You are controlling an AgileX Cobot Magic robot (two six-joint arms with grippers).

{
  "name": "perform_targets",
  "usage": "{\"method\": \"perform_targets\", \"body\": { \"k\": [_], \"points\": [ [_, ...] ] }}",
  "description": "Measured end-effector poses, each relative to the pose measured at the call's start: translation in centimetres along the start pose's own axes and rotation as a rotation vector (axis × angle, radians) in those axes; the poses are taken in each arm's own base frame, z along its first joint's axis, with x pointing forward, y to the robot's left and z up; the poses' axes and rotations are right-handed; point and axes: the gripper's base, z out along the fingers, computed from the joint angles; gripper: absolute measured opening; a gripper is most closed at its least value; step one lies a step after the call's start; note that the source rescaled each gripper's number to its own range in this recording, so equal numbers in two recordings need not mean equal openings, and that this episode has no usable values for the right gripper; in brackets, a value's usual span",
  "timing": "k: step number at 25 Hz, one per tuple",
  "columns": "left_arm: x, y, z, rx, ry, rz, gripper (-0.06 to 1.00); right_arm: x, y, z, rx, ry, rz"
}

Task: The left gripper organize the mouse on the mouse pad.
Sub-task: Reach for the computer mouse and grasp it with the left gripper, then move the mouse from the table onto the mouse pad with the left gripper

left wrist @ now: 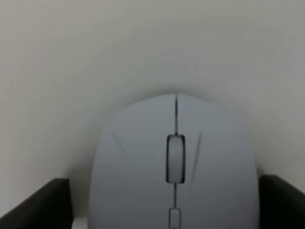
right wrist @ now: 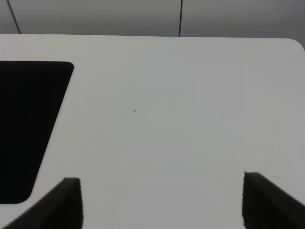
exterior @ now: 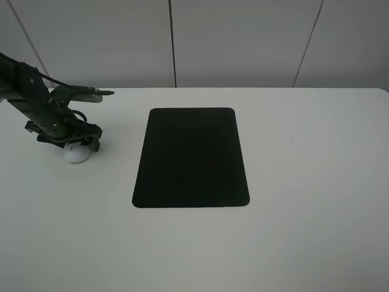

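The white mouse point(exterior: 77, 153) lies on the table at the far left, well to the left of the black mouse pad point(exterior: 191, 158). My left gripper point(exterior: 78, 145) is lowered over it. In the left wrist view the mouse point(left wrist: 143, 162) with its grey scroll wheel fills the space between the two dark fingers point(left wrist: 47, 205). One finger has a small gap to the mouse and the other is at its edge, so the left gripper point(left wrist: 164, 207) is open around it. My right gripper point(right wrist: 162, 202) is open and holds nothing. The mouse pad point(right wrist: 24, 124) shows at the side of that view.
The white table point(exterior: 304, 182) has a rounded far right corner, and grey wall panels stand behind it. Cables run along the left arm point(exterior: 36, 97) near the table's far left edge. The right arm does not show in the exterior view.
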Motion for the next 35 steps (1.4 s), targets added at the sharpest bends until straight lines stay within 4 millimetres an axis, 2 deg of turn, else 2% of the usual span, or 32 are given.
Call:
{"method": "perform_targets", "body": {
  "k": [2, 3, 5, 15, 35],
  "points": [
    [-0.01, -0.03, 0.0, 0.003, -0.001, -0.009, 0.75, 0.0, 0.0, 0.0, 0.0, 0.0, 0.0],
    [-0.01, -0.04, 0.0, 0.004, -0.001, -0.012, 0.55, 0.0, 0.0, 0.0, 0.0, 0.0, 0.0],
    [-0.02, -0.09, 0.0, 0.01, -0.002, -0.029, 0.01, 0.0, 0.0, 0.0, 0.0, 0.0, 0.0],
    [-0.3, -0.29, -0.02, 0.033, -0.028, -0.134, 0.01, 0.0, 0.0, 0.0, 0.0, 0.0, 0.0],
    [-0.3, -0.29, -0.02, 0.034, -0.028, -0.13, 0.01, 0.0, 0.0, 0.0, 0.0, 0.0, 0.0]
  ]
}}
